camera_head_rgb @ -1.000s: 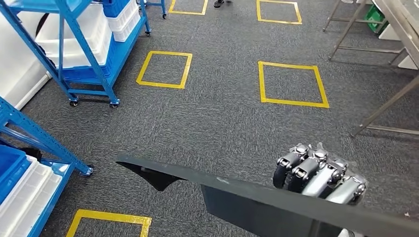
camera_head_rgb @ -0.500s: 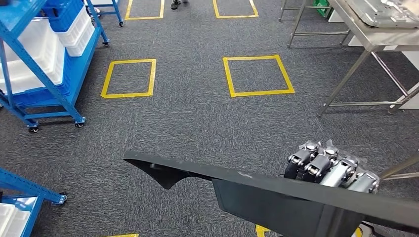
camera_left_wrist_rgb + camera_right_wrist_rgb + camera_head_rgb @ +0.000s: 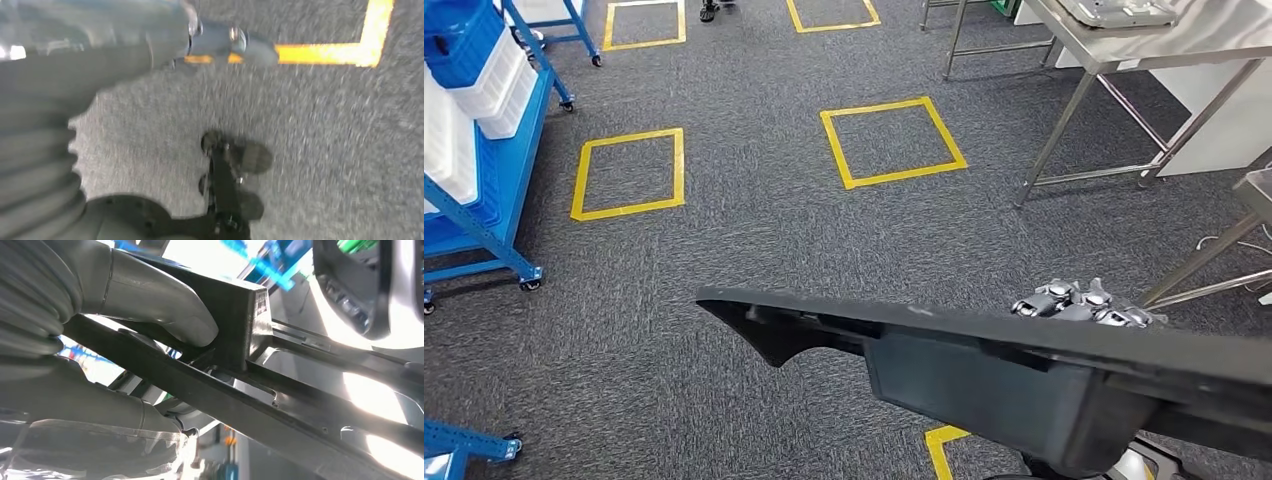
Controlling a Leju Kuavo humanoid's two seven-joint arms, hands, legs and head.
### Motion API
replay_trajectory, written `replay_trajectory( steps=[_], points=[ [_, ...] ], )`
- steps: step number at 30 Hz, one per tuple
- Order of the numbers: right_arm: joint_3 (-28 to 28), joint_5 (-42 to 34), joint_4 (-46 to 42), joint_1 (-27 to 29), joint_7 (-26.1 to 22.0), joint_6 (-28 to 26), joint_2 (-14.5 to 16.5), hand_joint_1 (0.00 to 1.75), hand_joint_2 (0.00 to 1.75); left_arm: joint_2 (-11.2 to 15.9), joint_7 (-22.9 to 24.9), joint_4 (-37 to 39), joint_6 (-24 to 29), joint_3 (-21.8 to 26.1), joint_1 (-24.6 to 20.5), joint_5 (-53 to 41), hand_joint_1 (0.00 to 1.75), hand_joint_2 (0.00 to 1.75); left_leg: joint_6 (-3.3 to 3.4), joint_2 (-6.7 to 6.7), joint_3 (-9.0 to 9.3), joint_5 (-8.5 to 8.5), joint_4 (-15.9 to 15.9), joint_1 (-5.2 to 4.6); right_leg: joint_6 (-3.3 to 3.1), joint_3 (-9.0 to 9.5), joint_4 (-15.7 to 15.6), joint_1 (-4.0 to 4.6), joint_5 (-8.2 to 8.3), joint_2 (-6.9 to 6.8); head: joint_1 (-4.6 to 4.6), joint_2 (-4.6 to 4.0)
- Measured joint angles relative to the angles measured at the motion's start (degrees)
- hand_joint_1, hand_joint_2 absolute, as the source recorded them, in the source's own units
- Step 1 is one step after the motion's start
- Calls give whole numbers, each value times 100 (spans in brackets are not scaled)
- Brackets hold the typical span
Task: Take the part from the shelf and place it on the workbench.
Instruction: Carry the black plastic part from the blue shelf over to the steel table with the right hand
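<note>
I carry a long black moulded part (image 3: 984, 375) low across the head view, over grey carpet. My right hand (image 3: 1079, 303) grips it from behind, and its knuckles show just above the part's top edge. In the right wrist view the grey thumb (image 3: 165, 310) presses on a black block of the part (image 3: 240, 325), with the fingers wrapped under a rail. The steel workbench (image 3: 1124, 45) stands at the far right with a metal piece (image 3: 1114, 10) on it. In the blurred left wrist view my left hand (image 3: 125, 45) hangs over the carpet, a finger stretched out, holding nothing.
A blue wheeled shelf (image 3: 479, 190) with white and blue bins stands at the left. Yellow tape squares (image 3: 892, 142) mark the carpet ahead. A second metal table's legs (image 3: 1214, 255) stand close at the right. A person's shoes (image 3: 709, 10) are at the far edge.
The whole view has swung to the right: the shelves slid off to the left and the workbench came closer. The part stays in my right hand.
</note>
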Motion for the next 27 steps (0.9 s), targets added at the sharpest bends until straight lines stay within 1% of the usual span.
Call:
replay_trajectory(
  steps=[1,2,3,4,5,6,7,8,9,10,11,12,13,14,15,16,17,18,19,20,21,22,23,24,25,26,27],
  points=[
    [13,20,0,3,0,-95,-48,175,175,-2,-1,1,-19,0,-1,-9,0,175,-31,45,15,-13,-4,-5,-31,35,-80,24,-9,-23,0,0],
    [26,37,0,8,0,-186,-102,175,175,-8,-1,1,-33,0,-6,-19,0,175,-60,91,32,-23,-12,-5,-50,29,-87,32,1,35,0,0],
    [39,51,-5,16,1,-269,-155,175,175,-15,1,2,-42,0,-15,-31,0,175,-91,120,46,-40,-13,-1,-76,38,-106,16,13,97,-1,0],
    [53,65,-14,22,-1,-343,-202,175,175,-22,-1,2,-45,0,-25,-39,0,175,-120,63,45,-87,30,8,-103,58,-136,-1,27,152,-1,0],
    [74,84,-24,22,-2,-419,-242,175,175,-31,-3,4,-46,0,-31,-45,0,175,-144,-45,-1,-184,168,16,-135,79,-167,-21,43,207,-1,0],
    [109,132,-35,21,-2,-515,-276,175,175,-37,-7,6,-46,-1,-29,-52,0,175,-165,-184,-114,-337,435,27,-161,102,-191,-40,56,264,-1,0],
    [160,213,-41,16,-4,-645,-312,175,175,-42,-13,8,-44,-1,-17,-58,0,175,-180,-321,-285,-520,808,36,-178,108,-197,-36,57,321,-1,0],
    [234,329,-46,10,-3,-824,-356,175,175,-47,-15,11,-37,-1,0,-66,0,175,-190,-388,-491,-685,1216,39,-191,108,-195,-33,57,391,-1,0],
    [339,476,-54,2,-3,-1061,-419,175,175,-49,-10,12,-22,-1,18,-75,0,175,-199,-415,-666,-770,1533,41,-194,111,-191,-31,55,469,-1,0],
    [471,633,-68,-11,-4,-1345,-495,175,175,-49,4,12,-2,0,29,-84,0,175,-203,-426,-759,-741,1660,42,-194,117,-187,-29,51,547,-1,0],
    [636,804,-90,-29,-3,-1681,-585,175,175,-44,29,13,26,0,36,-91,0,175,-202,-435,-745,-595,1554,46,-187,128,-181,-31,46,627,-1,0],
    [848,996,-124,-52,-3,-2086,-690,175,175,-37,70,12,55,1,37,-93,0,175,-198,-467,-627,-365,1236,52,-175,143,-172,-34,36,703,-1,0],
    [1088,1193,-159,-90,-3,-2526,-806,175,175,-28,121,12,82,2,40,-93,0,175,-194,-569,-466,-139,827,65,-157,150,-159,-40,23,771,-1,0],
    [1375,1384,-188,-159,-3,-2995,-942,175,175,-20,184,12,111,7,44,-91,0,175,-187,-691,-314,13,447,80,-132,142,-130,-38,7,840,-1,0],
    [1704,1536,-208,-268,-3,-3440,-1092,175,175,-13,261,12,143,13,49,-88,0,175,-176,-794,-216,91,198,89,-101,120,-105,-42,0,907,-1,0],
    [2040,1627,-215,-406,-3,-3789,-1234,175,175,-9,334,13,174,23,52,-84,0,175,-153,-854,-175,95,86,87,-67,90,-89,-49,1,970,-1,1],
    [2369,1668,-215,-550,-3,-4022,-1360,175,175,-5,396,13,200,35,48,-76,0,175,-124,-834,-162,79,64,74,-28,63,-85,-59,11,1036,-2,1],
    [2643,1667,-215,-671,-1,-4112,-1457,175,175,-4,438,13,215,47,36,-65,0,175,-80,-776,-158,93,57,68,11,47,-91,-72,20,1075,-2,1],
    [2842,1648,-215,-758,4,-4090,-1526,175,175,-6,452,13,216,59,17,-50,0,175,-35,-716,-144,110,33,64,39,30,-67,-74,2,1012,-2,1],
    [2975,1625,-217,-825,8,-3986,-1574,175,175,-8,447,13,216,74,2,-29,0,175,6,-660,-130,128,6,65,61,-20,40,-69,-70,875,-1,1],
    [3059,1596,-223,-880,12,-3843,-1606,175,175,-11,433,13,227,91,-4,0,0,175,41,-596,-121,140,-20,67,77,-125,266,-62,-204,698,1,0],
    [3115,1560,-228,-918,13,-3685,-1624,175,175,-15,414,13,255,116,1,43,0,175,61,-531,-115,140,-26,56,88,-290,607,-61,-383,519,1,0],
    [3157,1512,-233,-947,14,-3518,-1631,175,175,-20,391,13,296,150,11,101,0,175,75,-461,-116,133,-26,46,102,-488,1004,-66,-563,421,1,0],
    [3192,1452,-235,-963,15,-3362,-1632,175,175,-28,371,13,339,191,21,164,0,175,80,-386,-115,125,-24,37,113,-657,1337,-77,-680,383,1,0],
    [3221,1381,-235,-974,17,-3215,-1631,175,175,-43,348,13,374,237,24,229,0,175,81,-312,-114,117,-22,30,120,-748,1507,-86,-698,367,1,0],
    [3243,1307,-236,-992,19,-3076,-1623,175,175,-59,323,13,400,285,21,284,0,175,77,-241,-109,107,-19,27,119,-721,1446,-91,-607,352,2,0],
    [3256,1235,-242,-1015,22,-2952,-1605,175,175,-80,300,13,418,331,15,331,0,175,69,-175,-97,95,-18,25,109,-571,1158,-92,-435,310,2,0]
  ],
)
